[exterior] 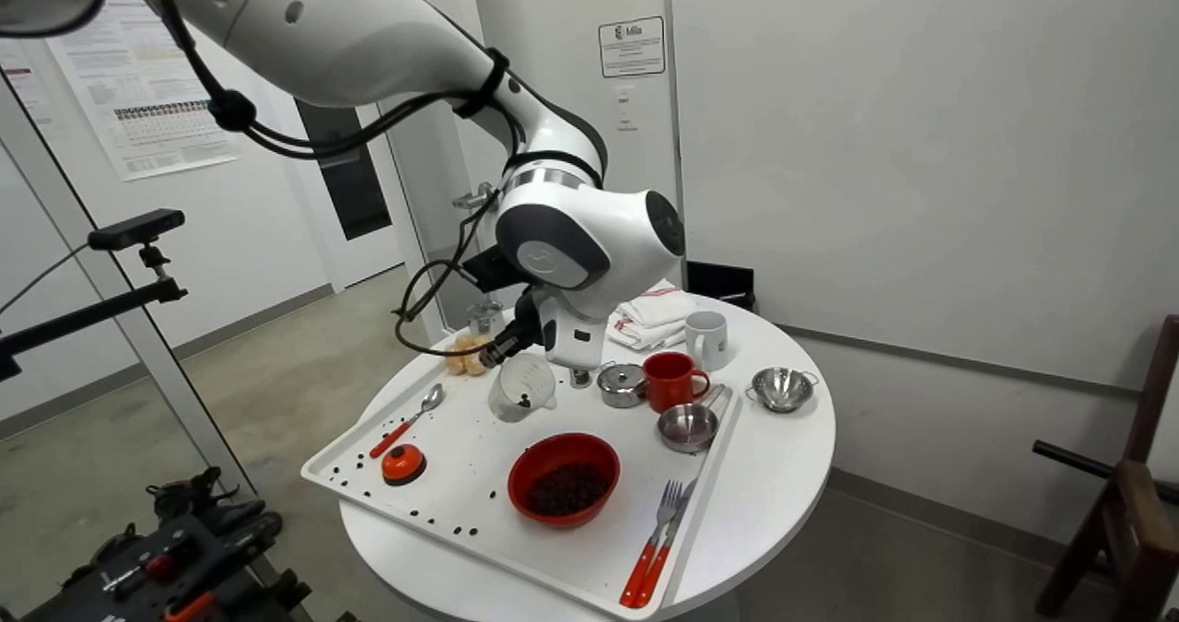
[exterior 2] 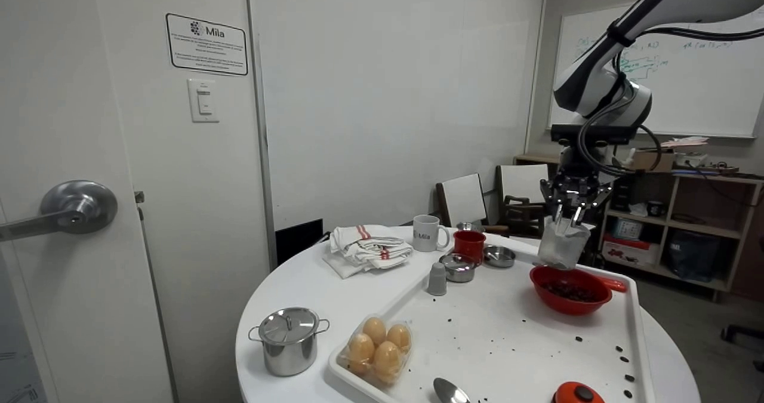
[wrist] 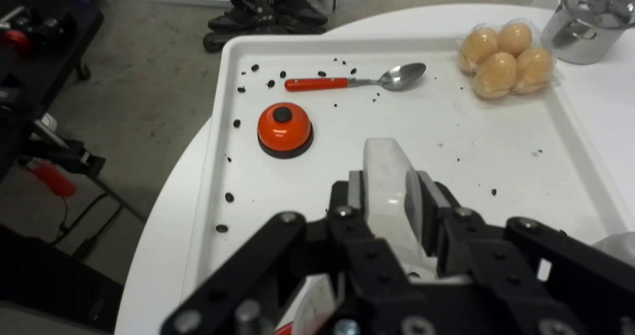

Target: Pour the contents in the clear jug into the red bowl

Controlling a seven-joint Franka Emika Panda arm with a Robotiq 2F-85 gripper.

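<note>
My gripper [exterior 2: 569,214] is shut on the handle of the clear jug [exterior: 522,390] and holds it above the tray. The jug is see-through and looks tilted, with a few dark bits inside. In the other exterior view the jug [exterior 2: 561,245] overlaps the back rim of the red bowl [exterior 2: 571,307]. In the wrist view the jug's handle [wrist: 389,176] stands between the finger pads. The wide red bowl also shows in an exterior view [exterior: 525,498], with a pile of dark bean-like contents [exterior: 566,488] in it. No tan-orange stuff shows in the jug.
The white tray [exterior: 433,525] holds loose dark beans, a spoon [wrist: 402,77], an orange-red bell [wrist: 284,126], packed eggs [exterior 2: 382,349], fork and knife [exterior: 659,539]. A red cup [exterior: 671,381], metal pans [exterior: 689,427], a grey mug [exterior: 706,338] and cloths [exterior 2: 367,248] stand behind.
</note>
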